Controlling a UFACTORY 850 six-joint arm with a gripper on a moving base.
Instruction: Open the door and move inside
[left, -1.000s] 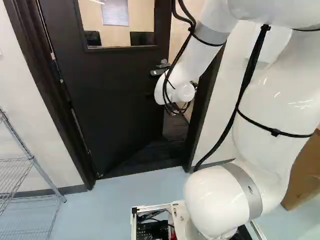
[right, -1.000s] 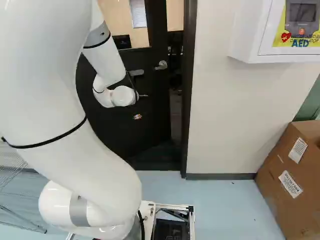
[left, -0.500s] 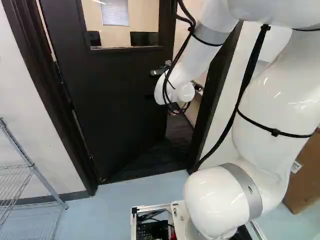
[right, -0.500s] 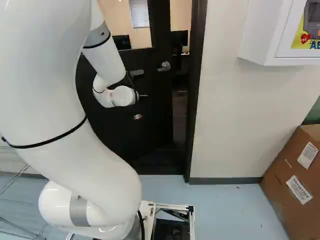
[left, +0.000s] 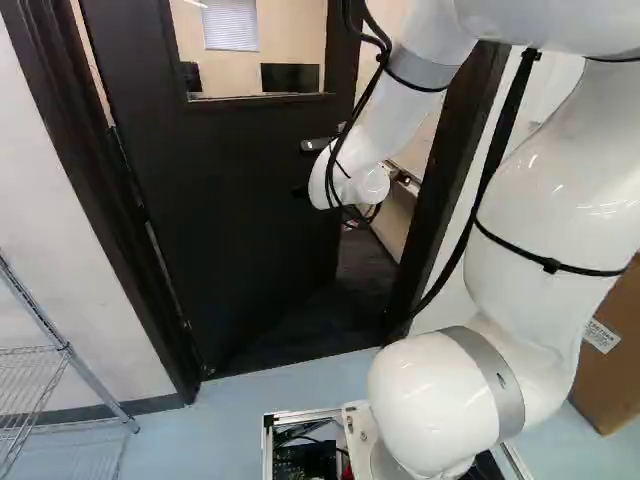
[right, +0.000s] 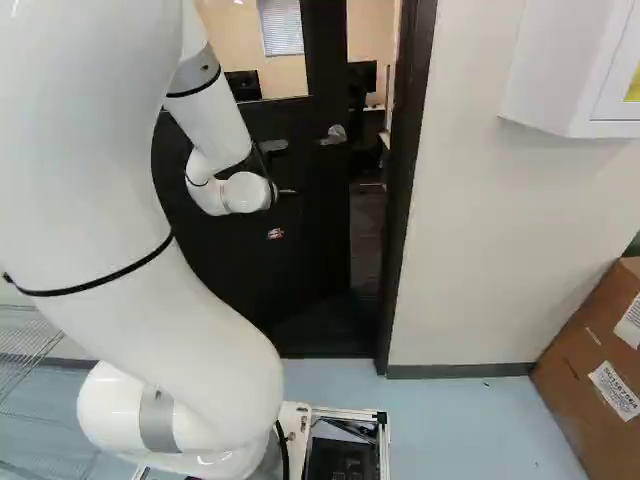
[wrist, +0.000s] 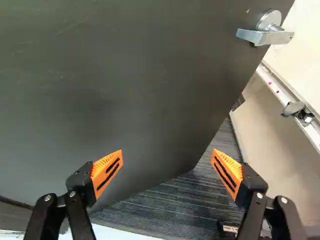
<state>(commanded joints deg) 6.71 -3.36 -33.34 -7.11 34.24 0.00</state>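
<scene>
Standing ajar, the door (left: 230, 210) leaves a gap btwn its free edge & the frame (right: 410, 150). Lever handle (wrist: 265, 38) nr door's free edge. Gripper (right: 284, 191) in front of door, fingers spread wide, orange pads (wrist: 106, 172) well apart. Wire shelving (left: 67, 350) L of door; cardboard box (right: 578, 350) R of door, on flr.

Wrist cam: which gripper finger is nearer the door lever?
The finger whose orange pad shows against the dark floor, on the side of the lever; the other pad shows against the door.
</scene>
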